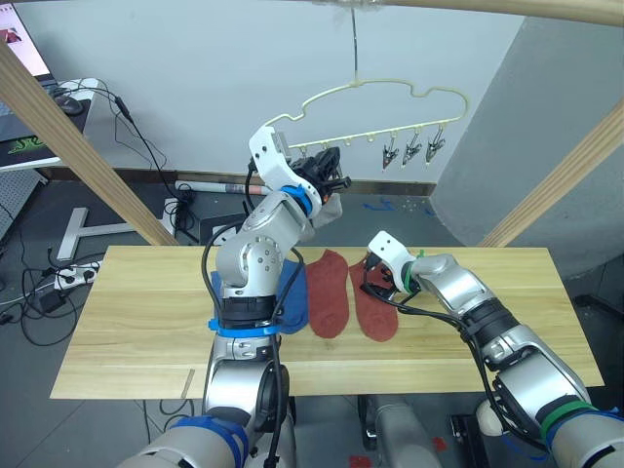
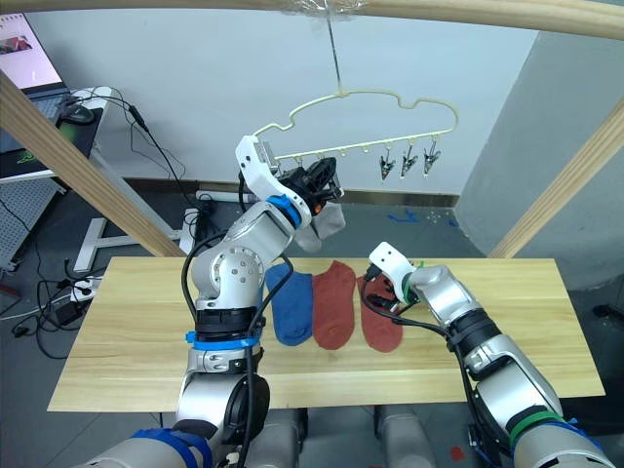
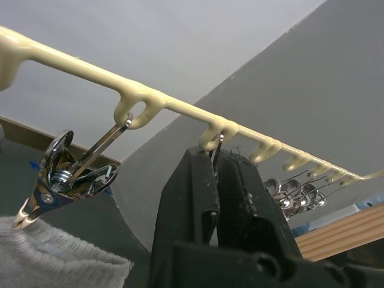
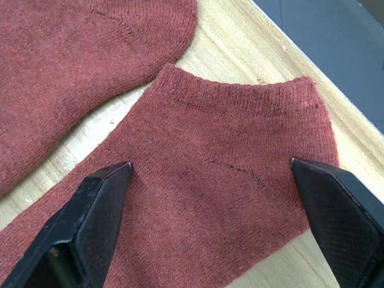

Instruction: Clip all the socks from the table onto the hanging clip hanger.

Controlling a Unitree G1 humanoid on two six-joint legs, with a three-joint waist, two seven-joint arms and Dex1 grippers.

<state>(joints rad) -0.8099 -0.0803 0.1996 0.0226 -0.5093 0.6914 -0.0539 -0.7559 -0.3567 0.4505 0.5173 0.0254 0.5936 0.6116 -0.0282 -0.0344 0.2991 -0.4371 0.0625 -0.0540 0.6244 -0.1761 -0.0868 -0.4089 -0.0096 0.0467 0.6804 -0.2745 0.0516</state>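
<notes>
The counter point(image 2: 127, 341) is long and made of light wood, and its left end is bare, so there is lots of room there. A blue sock point(image 2: 289, 304) lies flat near the middle, partly behind the left arm. Just right of it lies a red sock point(image 2: 334, 304), and right of that a second red sock point(image 2: 381, 320). The two red socks sit close side by side, and all three lie well back from the near edge. Up above the far edge hangs the clip hanger point(image 2: 366, 96), swinging free from a wooden pole point(image 2: 468, 10). The left hand point(image 2: 323, 181) is raised up to the hanger's left part, and its two black fingers point(image 3: 198, 198) are squeezed together on a small clip there. A grey sock point(image 2: 329, 223) hangs just beside that hand, and the clip point(image 3: 63, 174) next to the squeezed one bites its top edge. Three more clips point(image 2: 408, 161) dangle bare on the hanger's right part, with open air around them. The right hand point(image 2: 375, 290) is low over the far end of the second red sock. Its fingers point(image 4: 99, 204) are spread wide, one at each side edge of the sock, and they hold nothing. The right end of the counter is bare wood too.
</notes>
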